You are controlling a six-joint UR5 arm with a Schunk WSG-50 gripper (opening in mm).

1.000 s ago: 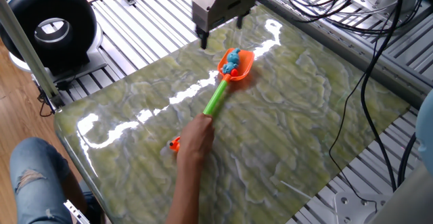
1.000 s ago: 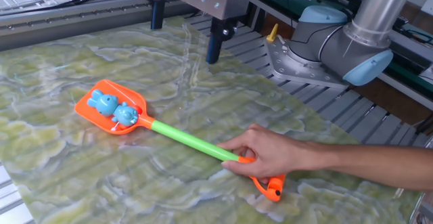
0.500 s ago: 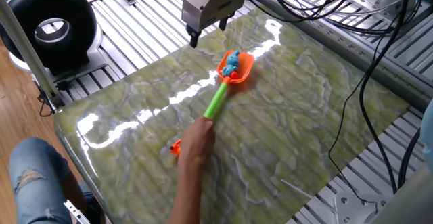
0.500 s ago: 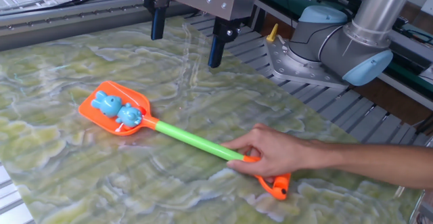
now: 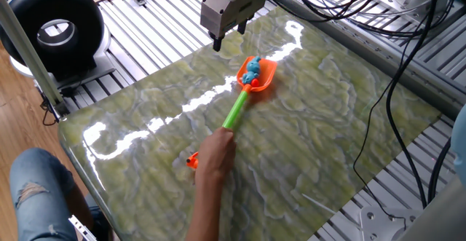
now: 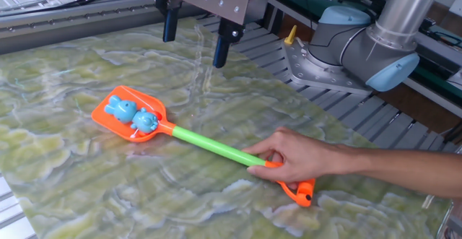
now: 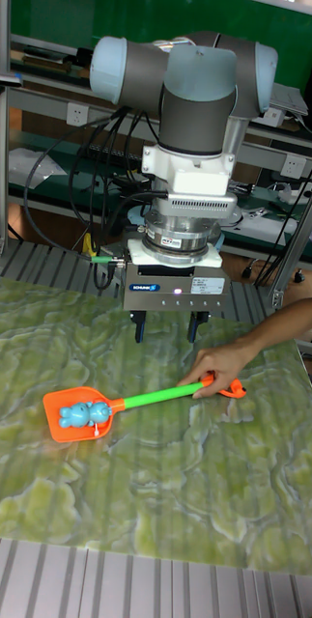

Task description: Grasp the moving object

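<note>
The claw [image 6: 194,40] hangs above the far part of the green marbled desk [image 6: 86,181], its two dark fingers [image 6: 221,50] spread wide apart with nothing between them. Below it and off to one side, well clear of the fingers, the light-blue toy figure [image 6: 133,116] lies in the orange scoop [image 6: 130,114], which is held just above the desk. A person's hand [image 6: 292,157] grips the far end of the scoop's green handle [image 6: 213,146], with a small orange piece [image 6: 303,193] just beside it.
</note>
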